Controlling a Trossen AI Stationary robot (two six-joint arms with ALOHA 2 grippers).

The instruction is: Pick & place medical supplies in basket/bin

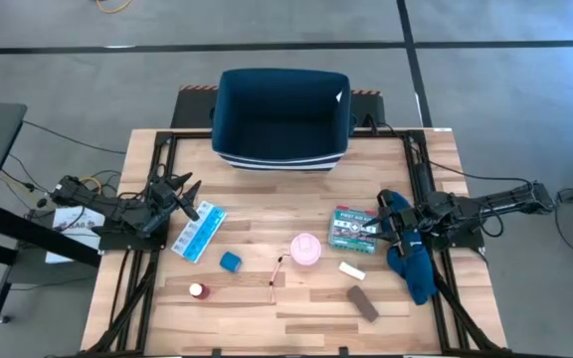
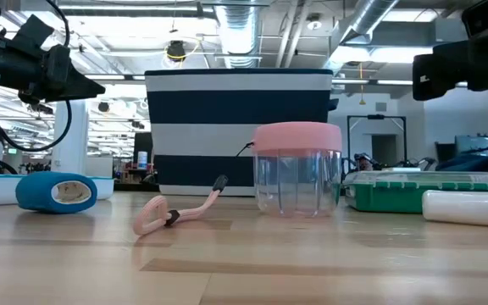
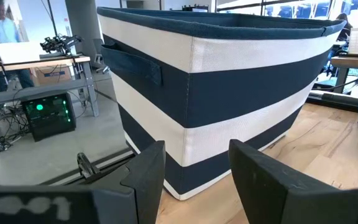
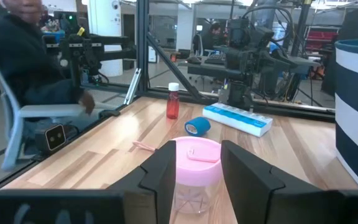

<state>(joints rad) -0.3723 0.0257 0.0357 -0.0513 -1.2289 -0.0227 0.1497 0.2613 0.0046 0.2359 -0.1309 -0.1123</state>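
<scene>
Desk of pale wood planks carries everything. Basket, navy with white stripes, sits at the far edge, centred, within reach of both arms; looks empty from above. Long dark-blue cloth lies by the right edge, under the right arm. All supplies are on the desk, none binned, so the task reads as barely begun. Green first-aid box is just beside the right tool. Light-blue pill organiser is just beside the left tool. Pink-lidded clear cup stands upright mid-desk. Brown bar lies near the front, a white tube between it and the box. Blue roll, red-white bottle and a thin pink strap lie front left. Left tool released, fingers parted, aimed at the basket wall. Right tool released too, fingers framing the cup; probably the first pick.
</scene>
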